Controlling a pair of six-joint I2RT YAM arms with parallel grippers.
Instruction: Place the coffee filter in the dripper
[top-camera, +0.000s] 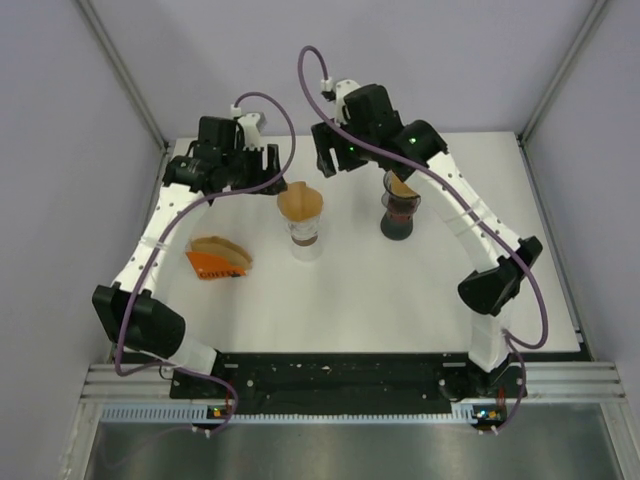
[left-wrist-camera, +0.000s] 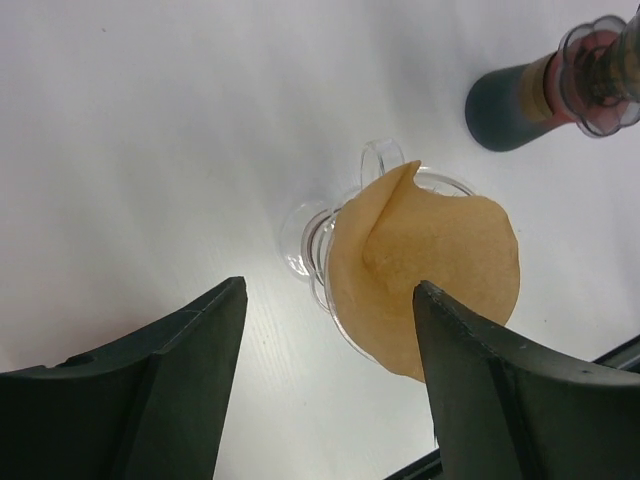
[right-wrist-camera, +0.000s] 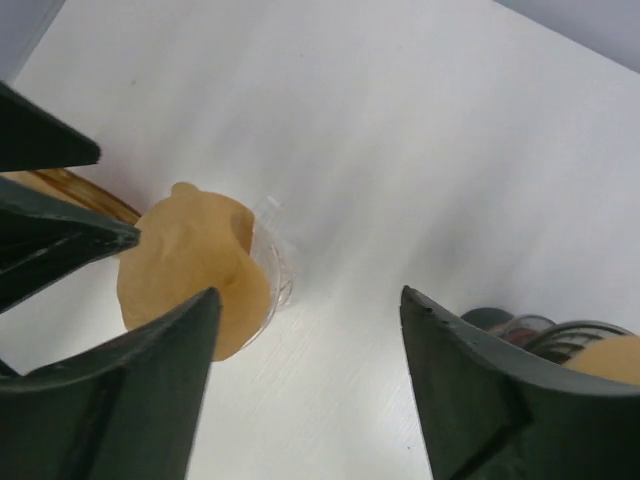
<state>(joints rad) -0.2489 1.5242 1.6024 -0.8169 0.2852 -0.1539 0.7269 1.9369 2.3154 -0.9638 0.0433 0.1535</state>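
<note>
While an orange filter holder (top-camera: 208, 265) lies nearer than and left of the clear dripper (top-camera: 303, 240) on the white desk (top-camera: 400, 300), the brown coffee filter (top-camera: 300, 203) sits in the dripper's top, a dark carafe (top-camera: 400, 218) stands to its right, and beyond it the left end effector (left-wrist-camera: 330, 288) and right end effector (right-wrist-camera: 308, 295) hang spread apart, holding nothing.

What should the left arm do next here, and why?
Probably draw the open left claw back, away from the coffee filter. The filter sits inside the clear dripper, its top standing above the rim. The claw has no grip on it, and it looks seated.
</note>
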